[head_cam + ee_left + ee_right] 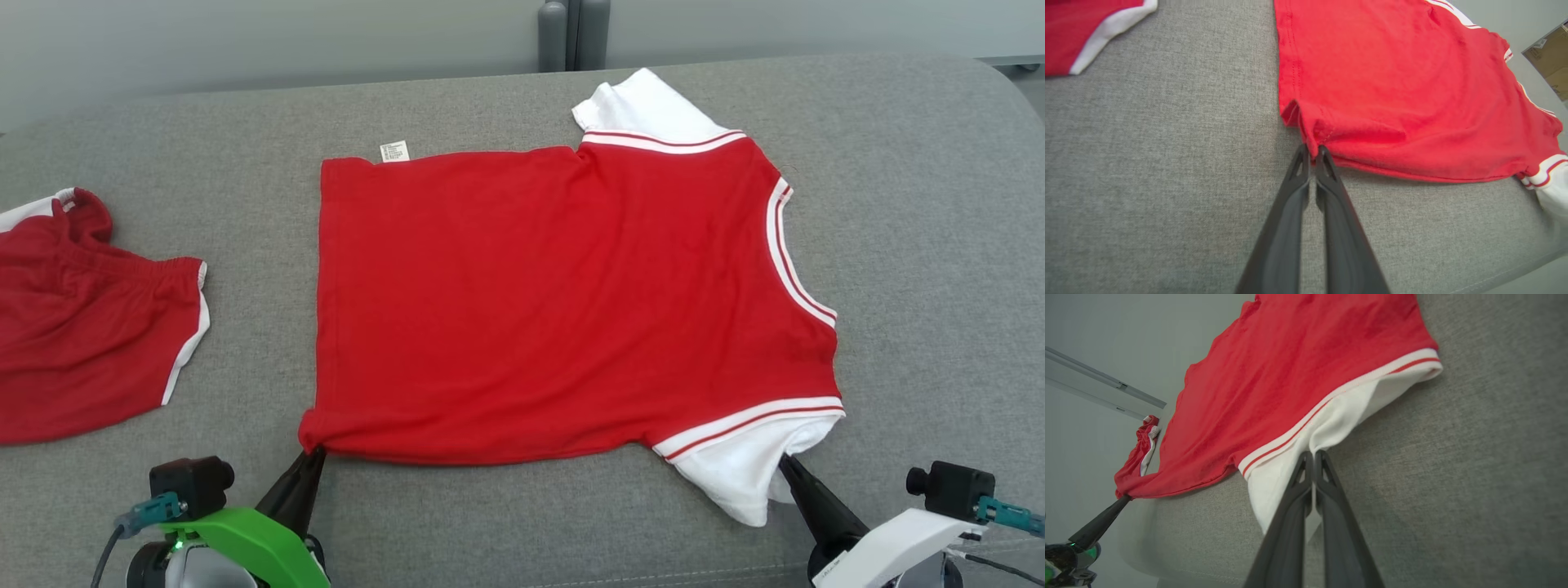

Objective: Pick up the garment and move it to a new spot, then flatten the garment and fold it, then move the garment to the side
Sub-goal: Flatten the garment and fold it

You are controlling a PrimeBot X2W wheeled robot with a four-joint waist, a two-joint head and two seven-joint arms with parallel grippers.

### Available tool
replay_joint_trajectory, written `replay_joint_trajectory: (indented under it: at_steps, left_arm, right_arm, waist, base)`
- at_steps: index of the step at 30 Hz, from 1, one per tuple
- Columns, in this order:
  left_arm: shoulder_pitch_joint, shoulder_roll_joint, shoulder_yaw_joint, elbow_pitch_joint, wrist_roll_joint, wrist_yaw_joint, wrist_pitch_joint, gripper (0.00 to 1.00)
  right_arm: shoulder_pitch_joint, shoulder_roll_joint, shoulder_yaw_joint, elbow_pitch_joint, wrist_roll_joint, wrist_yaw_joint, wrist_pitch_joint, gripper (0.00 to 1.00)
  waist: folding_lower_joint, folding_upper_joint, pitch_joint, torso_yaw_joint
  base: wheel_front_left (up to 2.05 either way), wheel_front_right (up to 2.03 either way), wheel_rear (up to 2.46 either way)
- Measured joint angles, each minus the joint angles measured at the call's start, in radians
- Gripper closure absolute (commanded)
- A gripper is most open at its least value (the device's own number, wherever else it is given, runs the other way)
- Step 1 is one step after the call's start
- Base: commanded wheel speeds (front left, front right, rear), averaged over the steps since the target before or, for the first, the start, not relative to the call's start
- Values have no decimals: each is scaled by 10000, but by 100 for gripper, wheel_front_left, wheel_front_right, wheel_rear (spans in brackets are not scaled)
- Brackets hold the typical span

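Pinching the red, white-sleeved cotton T-shirt lying flat on the grey fabric cushion, left fingers on its hem corner, right fingers on its near sleeve, I judge folding begins: lift both evenly, carry across.

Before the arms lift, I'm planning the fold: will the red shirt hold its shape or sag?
Probably floppy: the shirt bunches where the left gripper pinches its corner. Likely to sag between grips, since the right gripper holds only the white sleeve. Thin cloth, so probably light.
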Motion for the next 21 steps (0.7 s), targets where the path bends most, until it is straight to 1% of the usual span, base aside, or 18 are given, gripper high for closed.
replay_joint_trajectory:
  at_steps: [3,10,17,21]
  left_arm:
    - [-58,-109,36,-153,-307,-75,0,100]
    - [-164,-228,136,-447,-516,-82,6,100]
    - [-157,-58,403,-445,-569,-56,29,100]
    - [-145,-15,514,-437,-569,35,29,100]
  right_arm:
    - [0,4,56,-453,658,0,-4,100]
    - [15,155,54,-1402,2387,0,-6,100]
    - [133,-148,-477,-1645,3475,0,-15,100]
    - [307,-199,-671,-1735,3917,0,-17,100]
  waist:
    - [0,0,-3,-4]
    - [0,0,-32,-24]
    - [0,0,-11,-83]
    - [0,0,7,-99]
  base:
    - [0,0,0]
    - [0,0,0]
    - [0,0,0]
    - [0,0,0]
